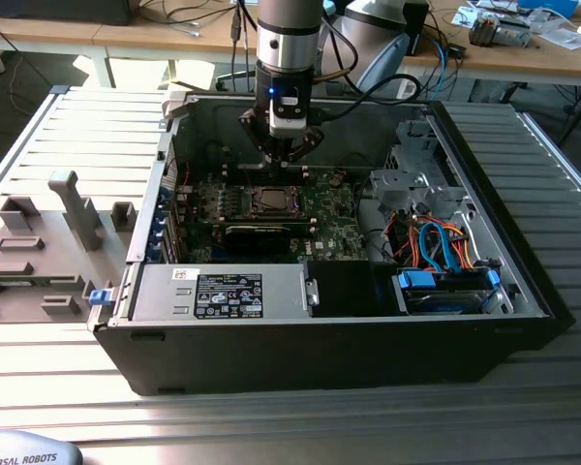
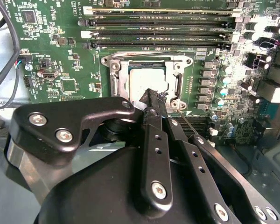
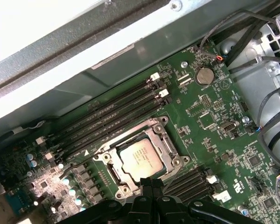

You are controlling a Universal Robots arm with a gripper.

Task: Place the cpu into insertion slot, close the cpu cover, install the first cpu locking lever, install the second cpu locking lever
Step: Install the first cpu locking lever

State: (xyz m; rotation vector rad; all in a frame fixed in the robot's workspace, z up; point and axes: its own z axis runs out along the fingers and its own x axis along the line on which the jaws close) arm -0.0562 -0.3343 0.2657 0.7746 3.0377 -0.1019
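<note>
The cpu (image 3: pixel 140 158) lies flat in its socket on the green motherboard, its silver-grey top showing through the square opening of the cpu cover (image 3: pixel 130 136). The cover lies down around the chip in both wrist views. In the exterior view my gripper (image 1: pixel 282 163) hangs inside the open computer case, just above and behind the cpu (image 1: pixel 269 201). Its black fingers (image 2: pixel 151 116) meet at the socket's far edge, shut, with nothing visible between them. A thin wire locking lever (image 2: pixel 186 125) runs from the socket corner past the fingers.
Black memory slots (image 3: pixel 112 116) lie beside the socket. The case walls (image 1: pixel 165 194), a labelled power supply (image 1: pixel 223 291) and a drive cage with orange and blue cables (image 1: pixel 436 242) ring the board. Grey fixtures (image 1: pixel 39 252) stand on the table at the exterior view's left.
</note>
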